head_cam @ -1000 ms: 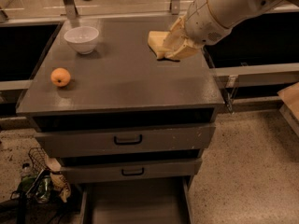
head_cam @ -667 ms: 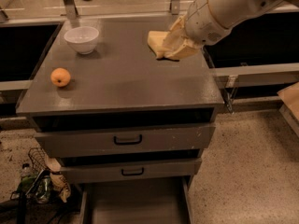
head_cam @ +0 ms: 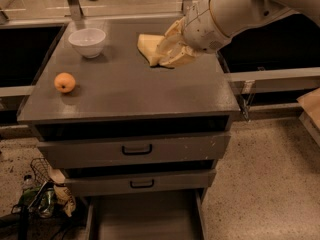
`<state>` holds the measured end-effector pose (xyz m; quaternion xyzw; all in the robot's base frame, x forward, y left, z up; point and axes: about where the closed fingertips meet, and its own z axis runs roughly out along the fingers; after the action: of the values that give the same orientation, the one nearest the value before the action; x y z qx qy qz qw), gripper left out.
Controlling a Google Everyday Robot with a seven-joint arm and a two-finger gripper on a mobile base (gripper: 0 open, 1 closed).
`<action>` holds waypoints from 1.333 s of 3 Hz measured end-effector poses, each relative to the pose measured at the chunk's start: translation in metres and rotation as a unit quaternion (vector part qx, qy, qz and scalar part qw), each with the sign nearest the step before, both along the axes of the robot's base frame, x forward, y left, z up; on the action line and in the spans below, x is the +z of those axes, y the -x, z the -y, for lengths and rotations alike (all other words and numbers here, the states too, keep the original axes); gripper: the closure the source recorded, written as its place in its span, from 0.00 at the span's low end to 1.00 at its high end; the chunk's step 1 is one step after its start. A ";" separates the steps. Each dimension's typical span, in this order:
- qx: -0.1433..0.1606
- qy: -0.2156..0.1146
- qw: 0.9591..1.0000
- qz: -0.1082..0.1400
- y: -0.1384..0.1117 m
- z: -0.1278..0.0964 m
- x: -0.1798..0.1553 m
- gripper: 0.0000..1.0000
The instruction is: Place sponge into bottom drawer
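The pale yellow sponge (head_cam: 148, 47) is at the back right of the grey cabinet top (head_cam: 130, 91), at or just above its surface. My gripper (head_cam: 171, 50) reaches in from the upper right and is closed around the sponge's right end, so only its left part sticks out. The cream fingers (head_cam: 176, 34) hide the rest. The bottom drawer (head_cam: 145, 216) is pulled open at the foot of the cabinet, and its flat grey inside shows nothing in it.
A white bowl (head_cam: 87, 41) stands at the back left of the top, and an orange fruit (head_cam: 65, 82) lies at the left. The two upper drawers with black handles (head_cam: 136, 149) are closed. A wire basket with clutter (head_cam: 45, 194) is on the floor at the left.
My gripper and the sponge have moved to the left across the cabinet top, toward the middle. The bowl, the fruit and the drawers have not moved.
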<state>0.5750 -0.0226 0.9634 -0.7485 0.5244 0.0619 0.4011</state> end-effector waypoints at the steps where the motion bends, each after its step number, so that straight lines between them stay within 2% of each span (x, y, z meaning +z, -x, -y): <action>1: 0.050 -0.019 0.999 0.006 0.030 -0.019 0.004 1.00; 2: 0.086 -0.024 0.996 0.012 0.060 -0.026 0.011 1.00; 3: 0.127 -0.015 0.992 0.021 0.094 -0.029 0.012 1.00; 4: 0.136 0.005 0.990 0.023 0.117 -0.013 0.003 1.00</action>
<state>0.4581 -0.0094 0.9663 -0.8159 0.4092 0.0962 0.3970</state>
